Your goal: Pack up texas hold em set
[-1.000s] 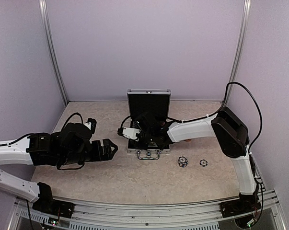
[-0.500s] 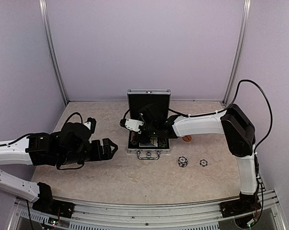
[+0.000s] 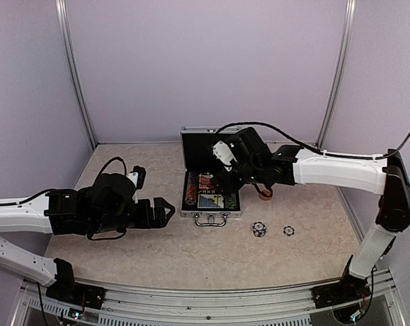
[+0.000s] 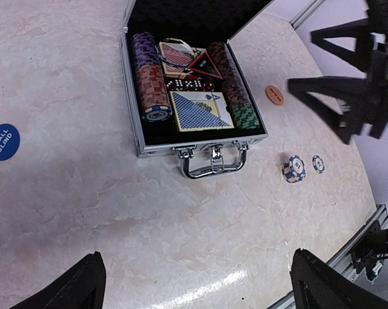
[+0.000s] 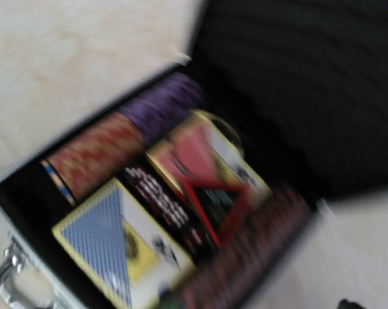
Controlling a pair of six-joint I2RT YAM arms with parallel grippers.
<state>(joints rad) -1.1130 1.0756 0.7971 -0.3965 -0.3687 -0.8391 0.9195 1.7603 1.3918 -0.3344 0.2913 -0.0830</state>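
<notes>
R hand (image 3: 224,180) lifted out of case (image 4: 156,149), jaws now wide

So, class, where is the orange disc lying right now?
In the top view the orange disc lies on the table just right of the open case, apart from it, beyond the loose striped chips.

The overhead view is bright, even and sharp, with only soft shadows on the table (image 3: 191,261). In the left wrist view a white glare lies on this surface near the bottom edge. The right wrist view is strongly blurred; the case (image 5: 296,77) and its contents look smeared.
</notes>
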